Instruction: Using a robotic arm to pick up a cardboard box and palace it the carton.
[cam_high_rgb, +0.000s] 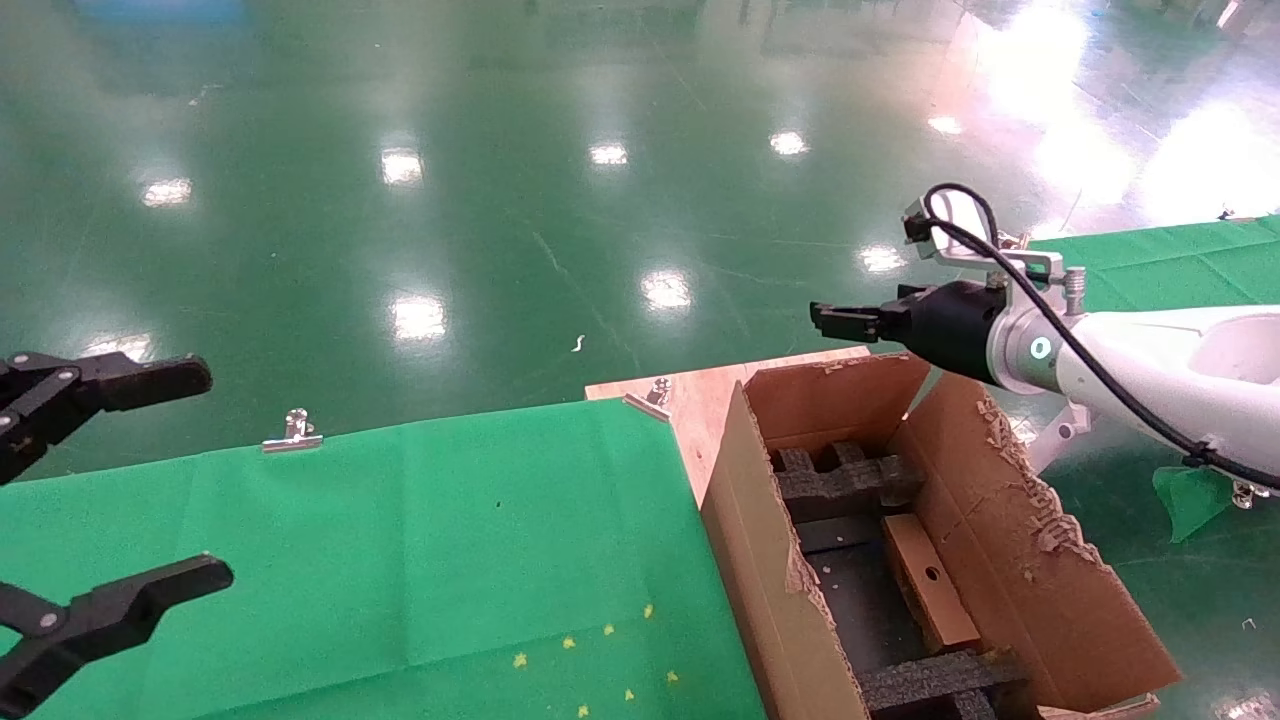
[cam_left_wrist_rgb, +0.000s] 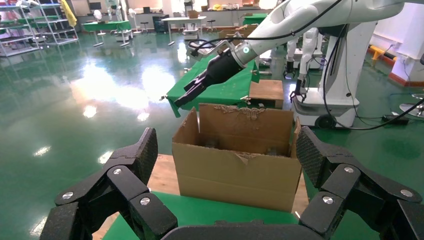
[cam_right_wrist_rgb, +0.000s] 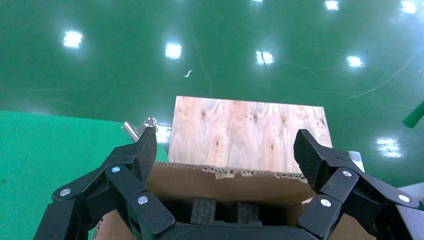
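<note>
The large carton (cam_high_rgb: 1010, 540) with ragged flaps stands on a plywood board at the right end of the table. The small cardboard box (cam_high_rgb: 930, 585), round hole facing up, lies inside it between black foam inserts (cam_high_rgb: 845, 480). My right gripper (cam_high_rgb: 830, 318) on the white arm hovers above the carton's far edge, open and empty. In the right wrist view its jaws (cam_right_wrist_rgb: 226, 150) stand wide over the carton's rim (cam_right_wrist_rgb: 230, 174). My left gripper (cam_high_rgb: 205, 477) is open and empty at the far left. In the left wrist view (cam_left_wrist_rgb: 225, 150) it faces the carton (cam_left_wrist_rgb: 235, 170).
A green cloth (cam_high_rgb: 400, 540) covers the table, held by metal clips (cam_high_rgb: 292, 432). The plywood board (cam_right_wrist_rgb: 250, 130) sticks out past the carton. Shiny green floor lies beyond. Another green-covered table (cam_high_rgb: 1180, 260) is at the right.
</note>
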